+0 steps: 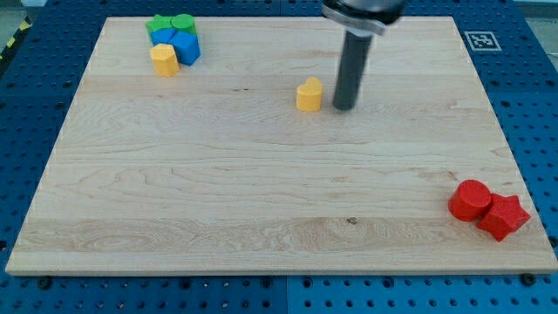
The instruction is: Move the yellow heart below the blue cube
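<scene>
The yellow heart [309,95] lies near the middle of the wooden board, toward the view's top. My tip [343,108] stands just to the heart's right, very close to it. The blue cube [182,44] sits in a cluster at the view's top left, far to the left of the heart and the tip.
In the top-left cluster a green block [160,25] and another green block [183,22] sit above the blue one, and a yellow block [164,60] sits at its lower left. A red cylinder [471,200] and a red star [503,216] lie at the bottom right. The board [261,201] ends in edges on all sides.
</scene>
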You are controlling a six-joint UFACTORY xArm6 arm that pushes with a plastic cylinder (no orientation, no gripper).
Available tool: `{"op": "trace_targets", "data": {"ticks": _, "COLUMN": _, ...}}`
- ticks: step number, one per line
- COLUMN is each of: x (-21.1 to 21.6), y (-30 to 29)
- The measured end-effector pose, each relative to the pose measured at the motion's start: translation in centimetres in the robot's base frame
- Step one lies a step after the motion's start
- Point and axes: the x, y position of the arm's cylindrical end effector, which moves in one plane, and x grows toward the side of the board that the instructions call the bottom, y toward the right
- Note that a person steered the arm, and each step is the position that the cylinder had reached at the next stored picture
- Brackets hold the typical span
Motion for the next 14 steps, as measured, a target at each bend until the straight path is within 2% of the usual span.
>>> {"op": "trace_targets", "data": {"ticks": 1, "x": -2.6, "y": -7.5}}
{"op": "trace_targets", "data": {"ticks": 2, "x": -3.2, "y": -11.5}}
{"op": "trace_targets", "data": {"ticks": 3, "x": -3.0, "y": -7.6}}
{"op": "trace_targets", "data": {"ticks": 4, "x": -0.8, "y": -4.9}}
{"op": "trace_targets", "data": {"ticks": 5, "x": 3.0, "y": -6.1}}
{"op": "trace_targets", "data": {"ticks": 6, "x": 2.8, "y": -11.3}}
{"op": "trace_targets", "data": {"ticks": 7, "x": -0.7, "y": -15.6}}
{"op": "trace_targets", "data": {"ticks": 8, "x": -2.0, "y": -16.8}}
{"op": "trace_targets", "data": {"ticks": 9, "x": 1.6, "y": -13.8}}
{"op": "trace_targets", "data": {"ticks": 10, "x": 3.4, "y": -8.5}}
{"op": "trace_targets", "data": {"ticks": 11, "x": 2.0, "y": -5.2}}
{"op": "trace_targets", "data": {"ticks": 13, "x": 0.1, "y": -13.4}}
{"op": "trace_targets", "data": {"ticks": 14, "x": -2.4, "y": -16.1}}
